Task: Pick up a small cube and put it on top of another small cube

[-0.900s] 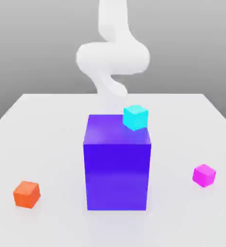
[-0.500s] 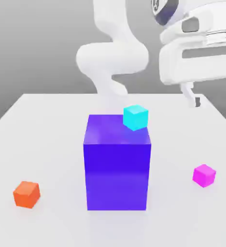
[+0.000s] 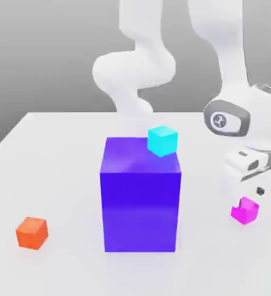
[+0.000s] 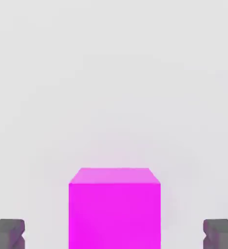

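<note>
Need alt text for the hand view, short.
A small magenta cube sits on a plain white table, centred between the two grey fingertips of the open tool, with clear gaps on both sides. Neither fingertip touches the cube.

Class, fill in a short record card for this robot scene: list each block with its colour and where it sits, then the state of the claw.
Table: white table
Big block: blue-violet block, standing mid-table
Cyan cube: cyan cube, at the big block's top right edge
Orange cube: orange cube, on the table at the exterior view's left
Pink cube: magenta-pink cube, on the table at the exterior view's right
Claw: claw open, fingers either side of the pink cube, not gripping
</note>
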Motion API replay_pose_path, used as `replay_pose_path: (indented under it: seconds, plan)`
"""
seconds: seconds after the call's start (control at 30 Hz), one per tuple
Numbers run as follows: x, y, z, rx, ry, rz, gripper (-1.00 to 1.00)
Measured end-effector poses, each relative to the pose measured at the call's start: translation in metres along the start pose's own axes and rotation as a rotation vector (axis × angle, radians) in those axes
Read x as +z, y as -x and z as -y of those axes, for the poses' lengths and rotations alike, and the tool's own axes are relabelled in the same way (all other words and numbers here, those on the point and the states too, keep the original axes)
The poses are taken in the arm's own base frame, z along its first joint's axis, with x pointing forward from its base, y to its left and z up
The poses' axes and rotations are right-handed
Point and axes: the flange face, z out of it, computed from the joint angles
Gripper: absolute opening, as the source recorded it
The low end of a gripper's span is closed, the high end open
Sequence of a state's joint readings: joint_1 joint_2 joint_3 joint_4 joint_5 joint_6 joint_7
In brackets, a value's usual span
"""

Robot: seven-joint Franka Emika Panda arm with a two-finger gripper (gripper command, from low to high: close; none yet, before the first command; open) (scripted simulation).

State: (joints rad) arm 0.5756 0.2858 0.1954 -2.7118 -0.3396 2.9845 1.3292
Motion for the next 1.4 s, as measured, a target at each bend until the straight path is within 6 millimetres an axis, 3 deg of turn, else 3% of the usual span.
replay_pose_path:
  seconds: [0.03, 0.27, 0.5, 0.87, 1.17, 1.27, 1.3, 1.4]
  plan:
    - [0.009, 0.0, -0.001, 0.0, 0.001, 0.0, -1.0]
    - [0.01, 0.001, -0.001, -0.001, 0.0, -0.001, -1.0]
    - [-0.048, -0.004, 0.003, 0.024, 0.001, -0.002, -1.0]
    - [-0.078, -0.118, 0.068, 0.596, -0.002, 0.003, -1.0]
    - [-0.101, -0.225, 0.093, 1.089, -0.002, -0.001, -1.0]
    - [-0.064, -0.235, 0.094, 1.134, -0.001, -0.002, -1.0]
    - [-0.05, -0.236, 0.094, 1.137, -0.001, -0.002, 1.0]
    - [-0.05, -0.236, 0.094, 1.137, -0.001, -0.002, 1.0]
